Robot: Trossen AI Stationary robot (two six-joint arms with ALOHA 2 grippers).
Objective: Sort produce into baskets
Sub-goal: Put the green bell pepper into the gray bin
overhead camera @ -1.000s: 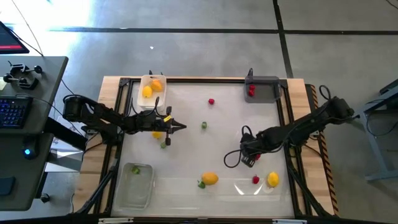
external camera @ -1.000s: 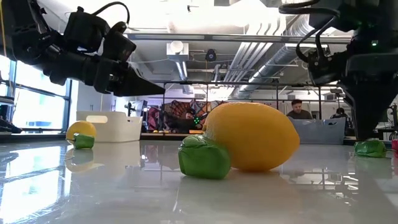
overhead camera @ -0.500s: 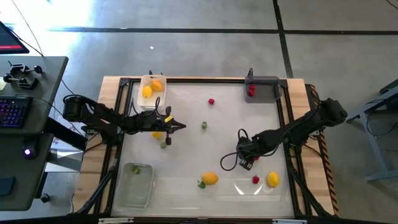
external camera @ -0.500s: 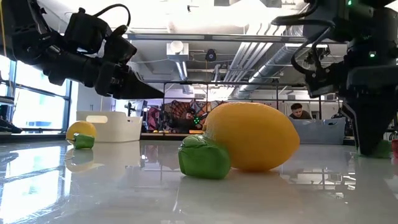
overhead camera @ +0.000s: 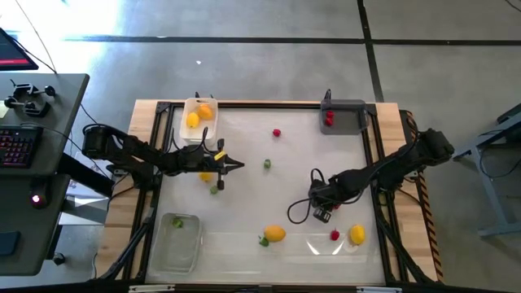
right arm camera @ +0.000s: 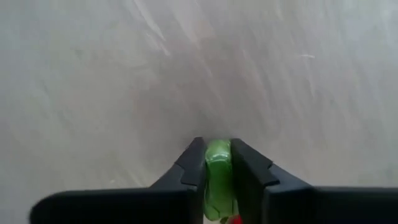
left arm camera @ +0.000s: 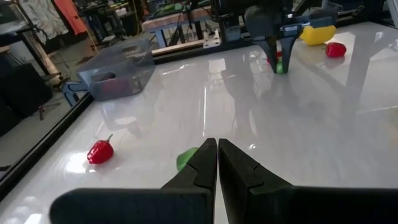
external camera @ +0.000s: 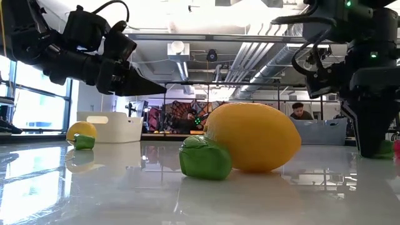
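Right wrist view: right gripper [right arm camera: 217, 165] clamps green piece [right arm camera: 217, 168], long axis along fingers.

Table [overhead camera: 244, 122]: glossy white top, wooden boards along both sides, black frame rail.

Desk [overhead camera: 49, 106]: grey, off the table, well behind the left gripper [overhead camera: 236, 166] on its arm's base side. It carries a keyboard [overhead camera: 18, 145] with lit keys and a small black clamp-like item [overhead camera: 28, 96].

Floor [overhead camera: 260, 49]: grey concrete with dark seams.

Person [external camera: 301, 110]: seated in the room far beyond the right gripper [external camera: 374, 150], partly behind a screen.

Ceiling ducts [external camera: 250, 56]: overhead in the room.
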